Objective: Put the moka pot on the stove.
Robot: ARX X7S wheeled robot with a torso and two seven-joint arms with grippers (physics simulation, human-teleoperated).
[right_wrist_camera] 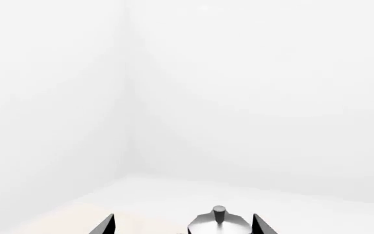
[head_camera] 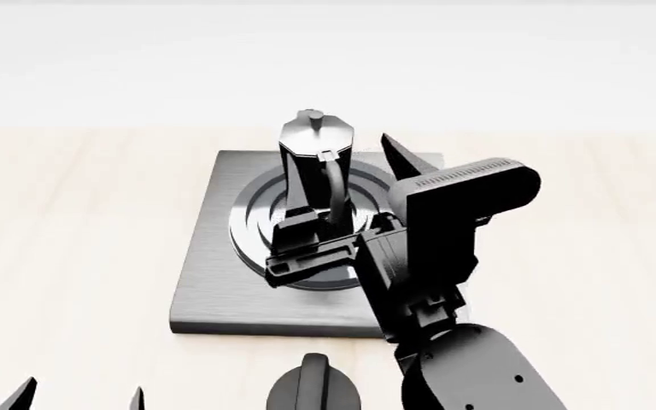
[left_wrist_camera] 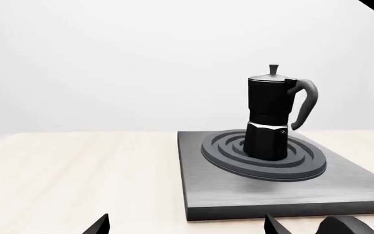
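The black moka pot stands upright on the ring burner of the grey stove. It also shows in the left wrist view on the stove. My right gripper is open and hovers close in front of the pot on the handle side. In the right wrist view only the silvery lid shows, between the spread fingertips of the right gripper and untouched. My left gripper is open and empty, low over the table in front of the stove; it also shows in its own wrist view.
A squat black knob sits just in front of the stove's near edge; it also shows in the left wrist view. The light wooden table runs out on both sides of the stove, with a white wall behind.
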